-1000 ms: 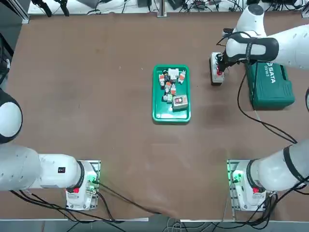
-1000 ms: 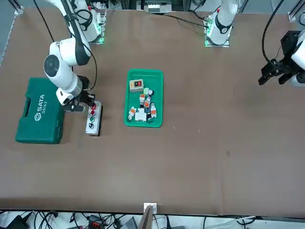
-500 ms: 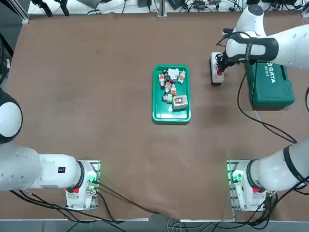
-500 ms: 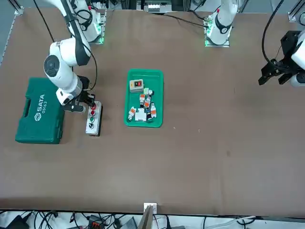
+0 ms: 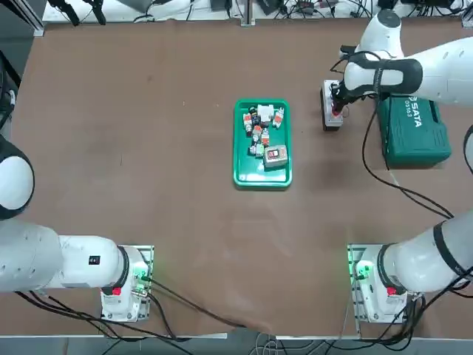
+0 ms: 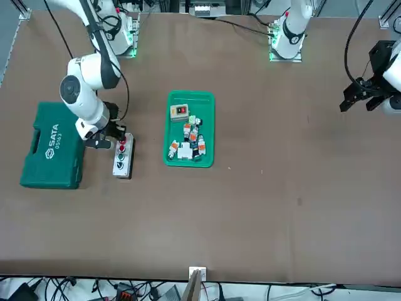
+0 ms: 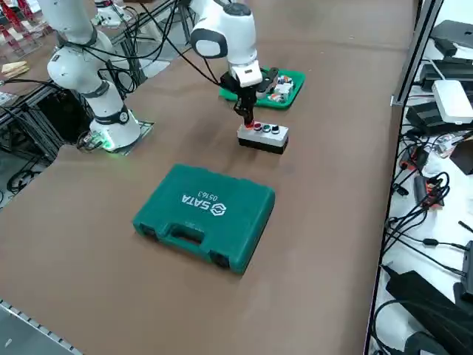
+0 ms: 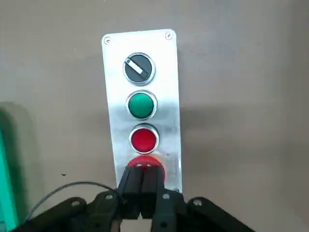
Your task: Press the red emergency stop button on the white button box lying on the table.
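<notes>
R gripper (image 8: 142, 181), fingers pressed together, tips sit on the big red button (image 8: 157, 166) at one end of the white box (image 8: 170, 87), upper right of top view.

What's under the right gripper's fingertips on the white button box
The right gripper, fingers shut, sits over the red emergency stop button on the white button box. Only the button's edge shows; contact itself is hidden.

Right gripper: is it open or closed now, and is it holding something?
Right gripper: closed, fingers together, holding nothing; its tips are on the round red emergency stop button of the narrow white button box.
</notes>
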You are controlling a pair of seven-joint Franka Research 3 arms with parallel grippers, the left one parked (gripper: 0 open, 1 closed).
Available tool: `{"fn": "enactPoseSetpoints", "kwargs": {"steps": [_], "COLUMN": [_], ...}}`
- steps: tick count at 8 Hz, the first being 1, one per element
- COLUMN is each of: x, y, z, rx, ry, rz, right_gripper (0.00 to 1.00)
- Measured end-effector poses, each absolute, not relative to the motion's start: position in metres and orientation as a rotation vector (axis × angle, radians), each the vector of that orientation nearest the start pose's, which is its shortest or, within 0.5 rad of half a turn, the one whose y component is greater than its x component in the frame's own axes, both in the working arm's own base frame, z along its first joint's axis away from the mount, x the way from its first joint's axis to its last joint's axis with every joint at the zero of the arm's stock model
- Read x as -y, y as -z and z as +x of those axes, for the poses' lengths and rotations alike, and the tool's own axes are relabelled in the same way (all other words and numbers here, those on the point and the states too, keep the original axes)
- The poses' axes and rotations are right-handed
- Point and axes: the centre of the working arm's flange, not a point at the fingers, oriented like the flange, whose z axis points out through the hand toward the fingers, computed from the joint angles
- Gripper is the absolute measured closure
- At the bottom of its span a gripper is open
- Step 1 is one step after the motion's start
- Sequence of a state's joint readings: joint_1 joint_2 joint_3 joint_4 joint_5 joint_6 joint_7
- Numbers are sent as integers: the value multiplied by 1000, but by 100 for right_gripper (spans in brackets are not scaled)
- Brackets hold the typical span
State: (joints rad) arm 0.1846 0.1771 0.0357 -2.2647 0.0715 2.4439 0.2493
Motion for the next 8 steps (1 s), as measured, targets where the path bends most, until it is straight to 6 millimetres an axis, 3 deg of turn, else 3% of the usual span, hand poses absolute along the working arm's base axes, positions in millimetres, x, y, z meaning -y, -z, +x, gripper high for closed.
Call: {"fn": "enactPoseSetpoints", "kwargs": {"steps": [8], "x": [-119], "y": [-278], "z": [524], "rx": [-126], "ry": [12], "rz": [-3084], "right_gripper": [99]}}
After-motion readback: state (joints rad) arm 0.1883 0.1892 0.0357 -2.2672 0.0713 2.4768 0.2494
